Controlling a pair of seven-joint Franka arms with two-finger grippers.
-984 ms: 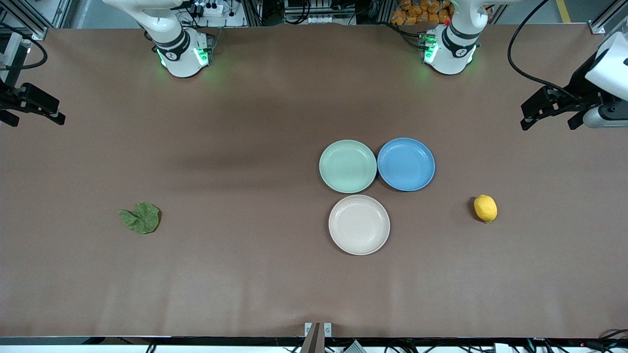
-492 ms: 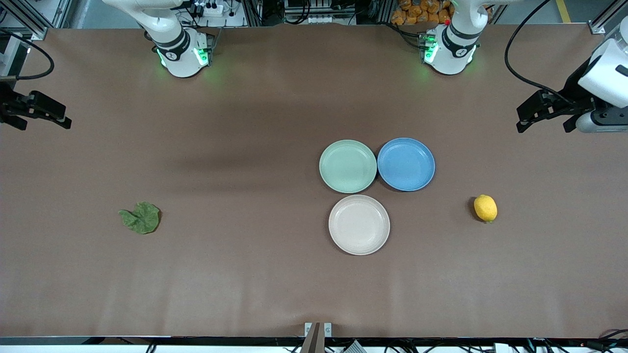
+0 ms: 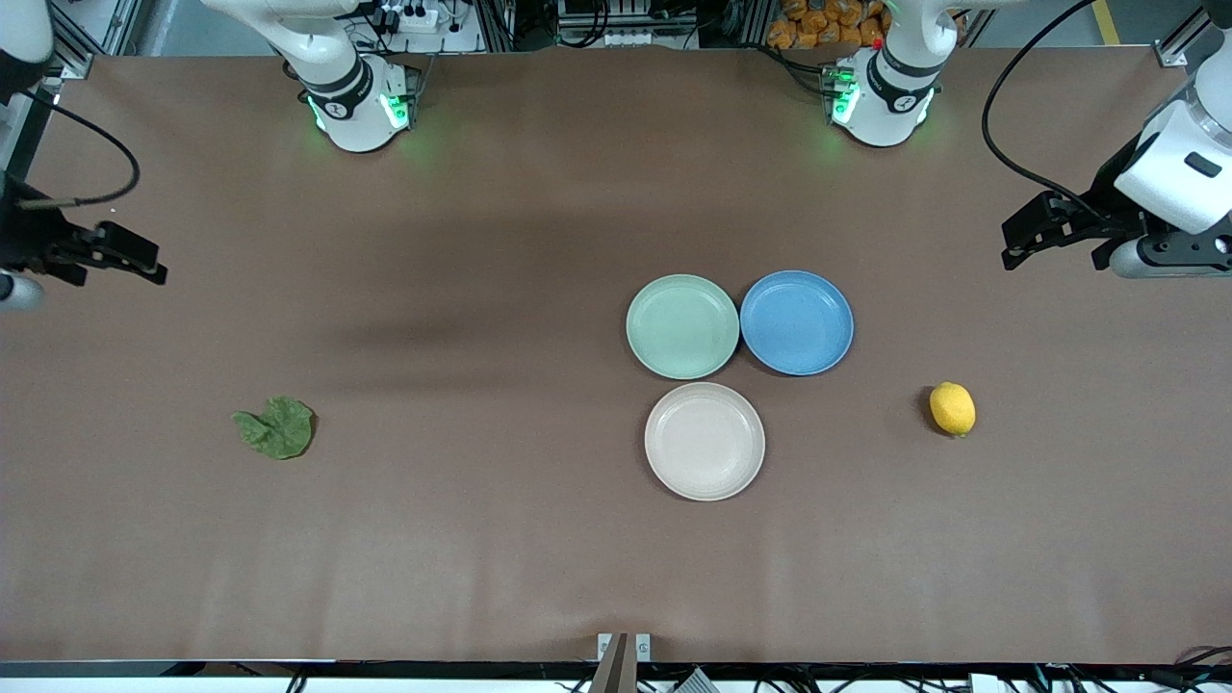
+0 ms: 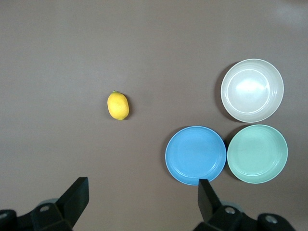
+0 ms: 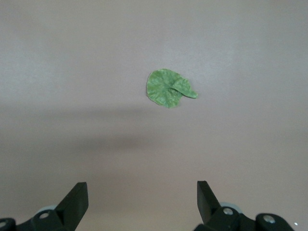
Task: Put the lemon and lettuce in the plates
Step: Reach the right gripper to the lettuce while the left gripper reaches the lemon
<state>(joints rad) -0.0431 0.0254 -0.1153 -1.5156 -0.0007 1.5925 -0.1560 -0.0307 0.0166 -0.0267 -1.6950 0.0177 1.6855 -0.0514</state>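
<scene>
The yellow lemon [image 3: 952,408] lies on the table toward the left arm's end, also in the left wrist view [image 4: 118,105]. The dark green lettuce [image 3: 275,426] lies toward the right arm's end, also in the right wrist view [image 5: 168,89]. The mint green plate [image 3: 682,326] and the beige-white plate [image 3: 705,441] are empty mid-table, the beige one nearer the front camera. My left gripper [image 3: 1054,255] is open and empty in the air over bare table, apart from the lemon. My right gripper [image 3: 108,271] is open and empty over bare table, apart from the lettuce.
A blue plate [image 3: 796,321] sits empty beside the mint plate, toward the left arm's end, touching it. All three plates show in the left wrist view, the blue one [image 4: 195,155] closest to my left gripper [image 4: 143,186]. The brown tabletop [image 3: 481,539] surrounds them.
Both grippers have moved in from the table's ends over the table, each a little closer to its item. The lemon, lettuce and plates have not moved.
</scene>
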